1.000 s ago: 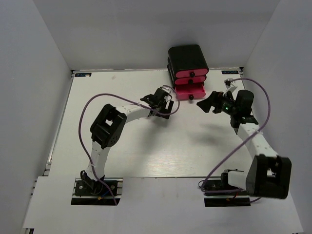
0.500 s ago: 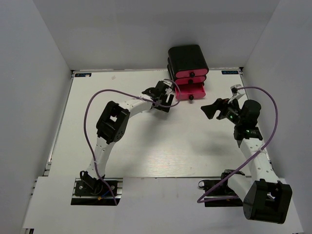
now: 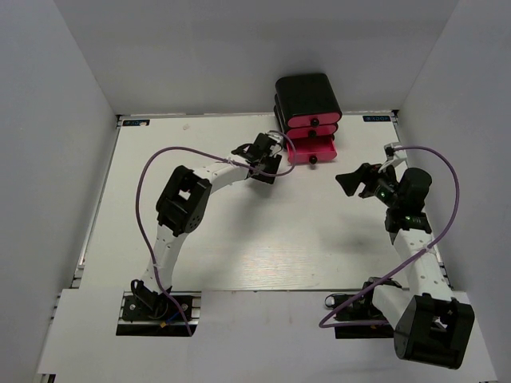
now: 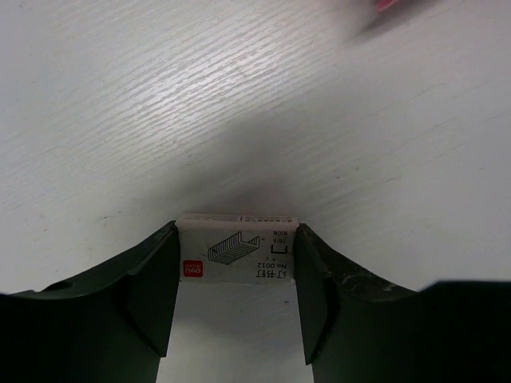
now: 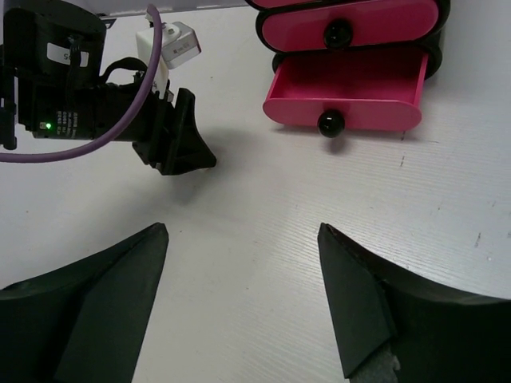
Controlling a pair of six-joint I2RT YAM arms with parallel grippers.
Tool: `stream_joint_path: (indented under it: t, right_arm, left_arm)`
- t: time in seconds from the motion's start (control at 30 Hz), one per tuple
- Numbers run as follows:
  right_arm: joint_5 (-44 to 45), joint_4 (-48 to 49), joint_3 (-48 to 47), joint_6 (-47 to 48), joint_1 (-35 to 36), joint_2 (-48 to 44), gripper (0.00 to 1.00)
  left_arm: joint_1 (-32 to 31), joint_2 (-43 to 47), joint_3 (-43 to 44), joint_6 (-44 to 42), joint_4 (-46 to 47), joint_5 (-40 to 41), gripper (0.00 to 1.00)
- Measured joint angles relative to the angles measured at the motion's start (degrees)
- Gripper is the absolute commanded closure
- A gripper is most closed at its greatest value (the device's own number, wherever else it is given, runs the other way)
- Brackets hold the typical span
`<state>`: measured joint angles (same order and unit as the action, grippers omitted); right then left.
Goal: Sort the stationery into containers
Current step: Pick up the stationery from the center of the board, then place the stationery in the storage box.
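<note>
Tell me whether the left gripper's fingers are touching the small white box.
Touching. The left wrist view shows the white box pinched between both left fingers, each inner face pressed flush against its sides with no gap.

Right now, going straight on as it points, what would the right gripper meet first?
Likely bare table, in the gap between the open bottom drawer and left gripper holding the white block; depth unclear.

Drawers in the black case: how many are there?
3, stacked in the black case: top drawer shut, middle drawer shut, bottom drawer pulled open. No others visible.
</note>
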<state>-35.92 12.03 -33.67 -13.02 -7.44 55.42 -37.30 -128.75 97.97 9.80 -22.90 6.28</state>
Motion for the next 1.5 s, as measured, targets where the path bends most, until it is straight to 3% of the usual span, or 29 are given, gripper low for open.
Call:
stream_joint_path:
  t: [0.1,0.17,0.27,0.3,0.37,0.77,1.2,1.37,1.5]
  right_arm:
    - [0.17,0.31,0.68,-0.07,-0.52,-1.16,0.40]
    - [0.17,0.63,0.79,-0.50,-0.81,-1.77,0.58]
    - [0.44,1.36,0.79,-0.87,-1.18,-2.23,0.75]
    - [0.68,1.40,0.79,-0.98,-1.29,-2.23,0.89]
    - [1.14,1.25,0.79,-0.83,-1.55,-2.23,1.00]
    - [1.49,0.92,0.79,-1.09,-2.36,-2.23,1.00]
    - [2.01,0.92,0.79,-1.11,-2.62,-2.25,1.00]
    - [2.34,0.92,0.79,-1.11,-2.69,-2.58,1.00]
    - [2.34,0.92,0.79,-1.09,-2.73,-2.69,1.00]
  left_arm:
    - [-0.35,0.13,0.96,2.16,-0.24,-1.68,0.87]
    - [-0.68,0.61,1.46,4.81,0.68,-3.23,0.88]
    - [-0.96,1.75,2.45,9.55,2.21,-5.31,0.88]
    - [-1.07,1.88,3.37,11.28,2.73,-5.86,0.88]
    - [-1.22,1.90,5.81,15.10,4.09,-6.82,0.88]
    - [-1.14,-2.25,16.81,32.57,13.66,-7.39,0.92]
    - [-1.16,-11.50,21.00,37.24,16.81,-6.21,0.91]
    - [-1.16,-11.54,21.16,37.66,18.91,-5.38,0.80]
    - [-1.16,-11.63,21.35,37.94,19.56,-5.11,0.57]
